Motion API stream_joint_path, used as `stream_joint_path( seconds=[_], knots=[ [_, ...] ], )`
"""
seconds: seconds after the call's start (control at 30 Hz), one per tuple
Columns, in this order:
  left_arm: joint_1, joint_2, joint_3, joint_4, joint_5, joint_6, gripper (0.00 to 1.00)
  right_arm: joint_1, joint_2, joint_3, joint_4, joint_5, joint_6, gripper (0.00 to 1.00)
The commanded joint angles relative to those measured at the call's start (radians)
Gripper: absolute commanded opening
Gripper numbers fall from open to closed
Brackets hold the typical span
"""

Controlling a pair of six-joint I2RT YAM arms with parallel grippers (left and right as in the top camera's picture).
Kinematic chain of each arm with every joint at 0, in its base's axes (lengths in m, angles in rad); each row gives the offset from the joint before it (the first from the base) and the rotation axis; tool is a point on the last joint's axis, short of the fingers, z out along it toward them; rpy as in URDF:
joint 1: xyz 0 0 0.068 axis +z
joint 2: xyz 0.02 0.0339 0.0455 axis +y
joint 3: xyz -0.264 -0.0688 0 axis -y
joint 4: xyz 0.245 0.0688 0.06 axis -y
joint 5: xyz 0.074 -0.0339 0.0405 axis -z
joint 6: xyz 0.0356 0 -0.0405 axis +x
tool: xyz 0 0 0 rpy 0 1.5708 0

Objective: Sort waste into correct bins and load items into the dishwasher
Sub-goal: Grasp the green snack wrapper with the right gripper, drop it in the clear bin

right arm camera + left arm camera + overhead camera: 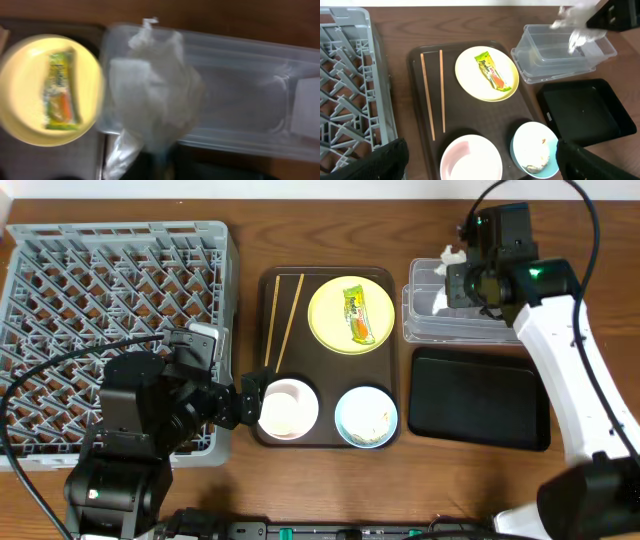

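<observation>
My right gripper is shut on the crumpled white tissue and holds it over the left end of the clear tub; the tissue hangs in front of the tub. My left gripper is open and empty, its fingers either side of the white bowl. The pale blue bowl holds whitish scraps. The yellow-green wrapper lies on the yellow plate. Two chopsticks lie left of the plate. No small white cup is in view.
The bowls, plate and chopsticks sit on a brown serving tray. The black tray lies in front of the clear tub. The grey dish rack fills the left side, with my left arm over its front right corner.
</observation>
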Motion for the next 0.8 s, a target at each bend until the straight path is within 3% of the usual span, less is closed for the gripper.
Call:
stream_joint_path(
  seconds=[0.0,0.07,0.23,0.37,0.57,0.77],
  knots=[
    [0.0,-0.002,0.017,-0.003,-0.001,-0.001,0.94,-0.023,0.044,-0.02,0.034,-0.017,-0.01,0.46],
    [0.0,-0.002,0.017,-0.003,-0.001,-0.001,0.95,-0.021,0.039,-0.014,0.074,-0.09,-0.041,0.62],
    [0.0,-0.002,0.017,-0.003,-0.001,-0.001,0.94,0.049,0.027,-0.003,0.14,-0.338,-0.052,0.76],
    [0.0,-0.002,0.017,-0.003,-0.001,-0.001,0.94,0.177,0.055,-0.005,0.161,-0.286,-0.071,0.71],
    [0.0,-0.002,0.017,-0.003,-0.001,-0.001,0.94,0.365,0.217,-0.005,0.251,0.04,-0.047,0.72],
    [0.0,-0.002,0.017,-0.003,-0.001,-0.001,0.94,0.407,0.384,-0.005,0.342,0.139,-0.011,0.64]
  ],
)
